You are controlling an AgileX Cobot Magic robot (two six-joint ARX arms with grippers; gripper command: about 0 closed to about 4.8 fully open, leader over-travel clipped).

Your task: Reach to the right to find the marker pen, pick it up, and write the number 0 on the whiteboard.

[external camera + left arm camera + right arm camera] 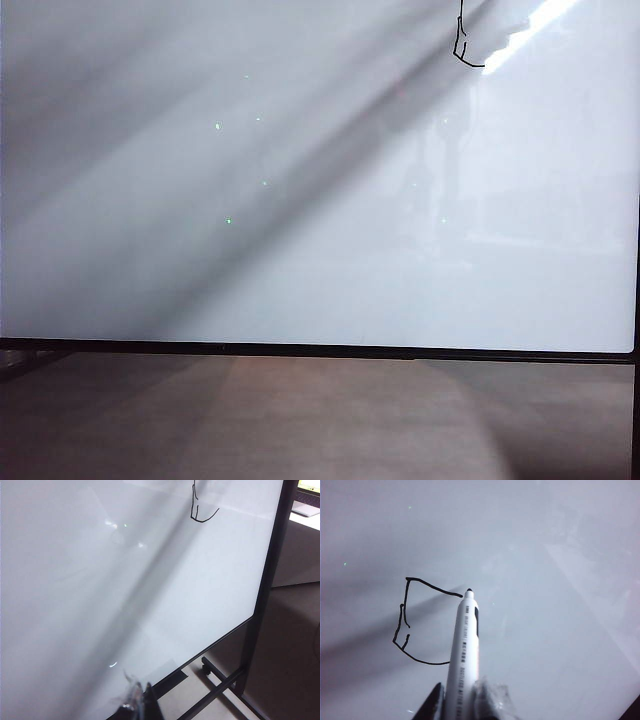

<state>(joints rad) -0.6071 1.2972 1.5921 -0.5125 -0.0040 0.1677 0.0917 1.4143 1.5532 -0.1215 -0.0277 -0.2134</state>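
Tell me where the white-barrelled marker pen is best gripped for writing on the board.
Grip the white-barrelled marker pen on its rear barrel, from behind along its axis, as the right claw does: this leaves the black tip free against the glossy whiteboard.

Slim white marker pen (464,655) with black print and dark tip, tip set against the whiteboard (560,580) at the stroke's end. Number 0 (415,622) – thin, black, angular, boxy – unfinished, open on the pen's side. Whiteboard large, glossy, upright, black-framed – faint reflections across it.
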